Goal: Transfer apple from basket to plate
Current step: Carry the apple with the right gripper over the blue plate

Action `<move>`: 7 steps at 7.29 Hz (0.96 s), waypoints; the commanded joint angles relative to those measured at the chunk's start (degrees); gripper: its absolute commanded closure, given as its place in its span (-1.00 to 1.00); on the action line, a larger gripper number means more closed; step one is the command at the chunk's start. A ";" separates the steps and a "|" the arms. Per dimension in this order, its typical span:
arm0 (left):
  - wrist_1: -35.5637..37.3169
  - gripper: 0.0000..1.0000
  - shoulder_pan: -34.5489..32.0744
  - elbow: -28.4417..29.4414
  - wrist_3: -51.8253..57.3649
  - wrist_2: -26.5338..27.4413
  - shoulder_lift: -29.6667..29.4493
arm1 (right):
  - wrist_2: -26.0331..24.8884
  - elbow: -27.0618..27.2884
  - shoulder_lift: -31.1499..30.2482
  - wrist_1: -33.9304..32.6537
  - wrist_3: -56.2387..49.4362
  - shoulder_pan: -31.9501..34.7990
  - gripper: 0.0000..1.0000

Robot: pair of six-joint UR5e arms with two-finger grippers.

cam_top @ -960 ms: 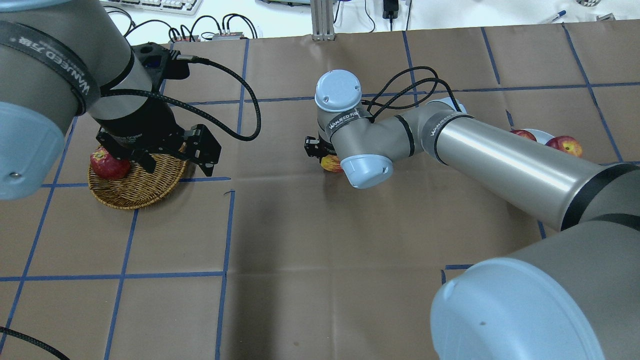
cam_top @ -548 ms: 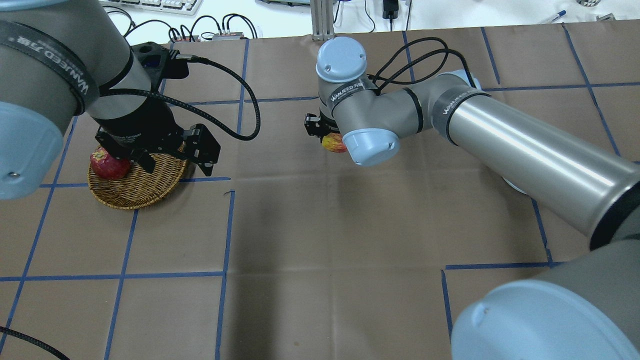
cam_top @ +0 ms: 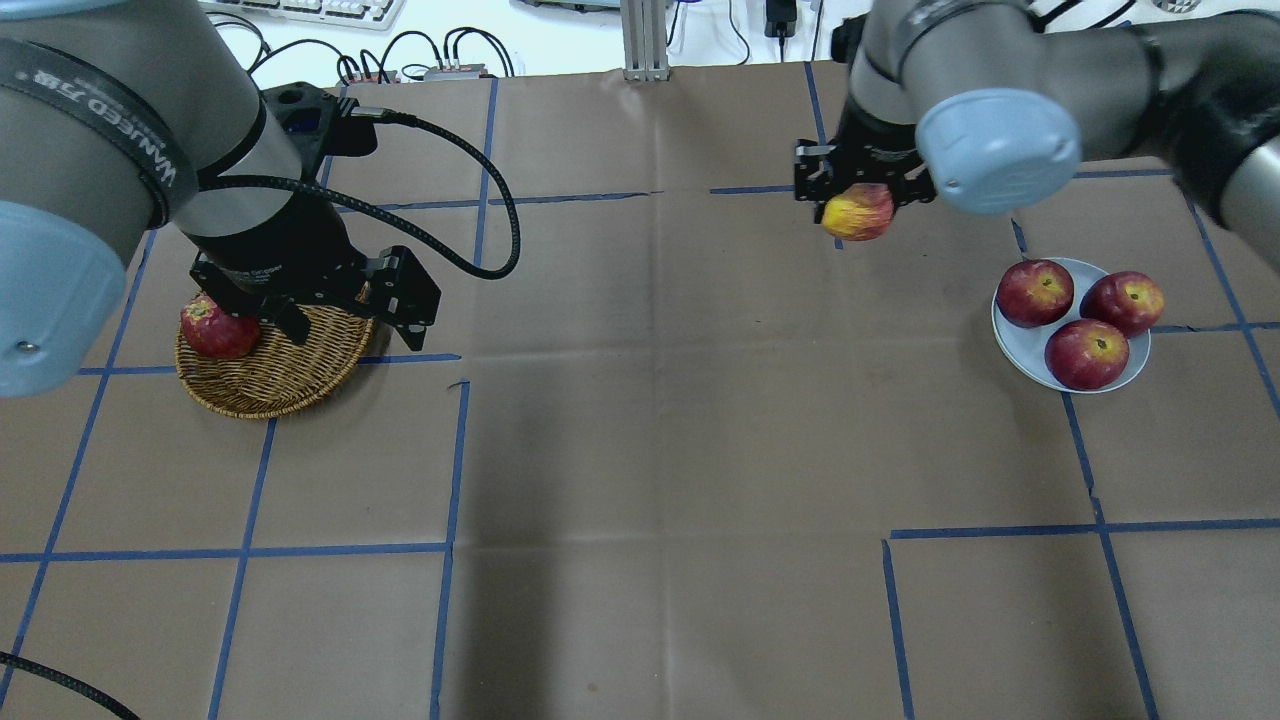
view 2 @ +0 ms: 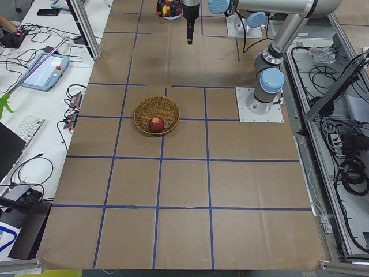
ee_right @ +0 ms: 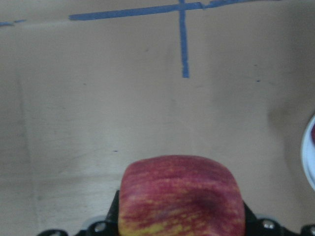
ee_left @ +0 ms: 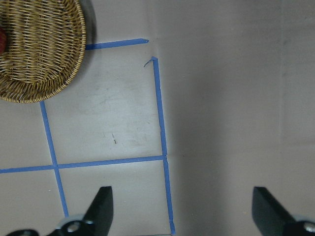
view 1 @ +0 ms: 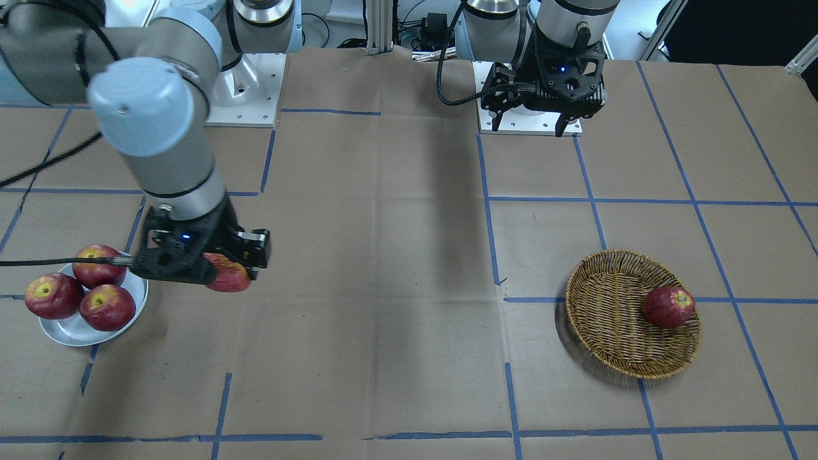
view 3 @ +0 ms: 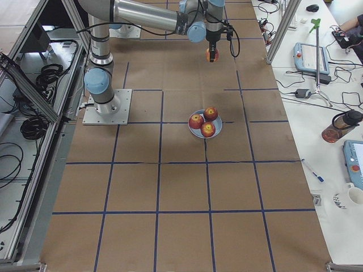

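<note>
My right gripper (cam_top: 857, 200) is clamped on the apple (cam_top: 860, 216), aloft and well short of the plate (cam_top: 1018, 347), where 3 red apples (cam_top: 1087, 352) leave little room, so I fear it could roll off.

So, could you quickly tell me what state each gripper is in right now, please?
Left gripper: open, holding nothing.
Right gripper: closed on the yellow-streaked red apple.

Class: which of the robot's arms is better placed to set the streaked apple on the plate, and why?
Right. The right tool is shut on the apple, in the air near the plate. The left tool is open and empty, by the basket, far from the plate.
</note>
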 commanded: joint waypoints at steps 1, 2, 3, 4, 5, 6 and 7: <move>0.08 -0.98 0.00 0.00 0.00 0.00 -0.04 | -0.26 4.63 -5.84 1.88 -15.62 -12.75 -0.01; 0.08 -0.98 0.00 0.00 -0.09 0.00 -0.04 | -0.26 7.78 -6.90 0.92 -21.50 -15.93 -0.01; 0.08 -0.98 0.00 0.00 -0.09 0.00 -0.04 | 0.00 9.29 -7.00 0.65 -25.38 -19.62 0.01; 0.08 -0.98 0.00 0.00 0.00 0.00 -0.04 | 0.35 10.35 -5.96 -2.22 -30.56 -23.14 0.02; 0.08 -0.98 0.00 0.00 -0.09 0.00 -0.13 | 0.44 12.19 -4.29 -6.69 -33.31 -25.26 0.02; 0.08 -0.98 0.00 0.00 0.00 0.00 -0.21 | 0.44 13.25 -1.67 -11.95 -34.81 -25.37 0.02; 0.00 -0.98 0.00 0.00 0.00 0.00 -0.13 | 0.35 13.44 0.80 -12.96 -35.44 -25.37 0.01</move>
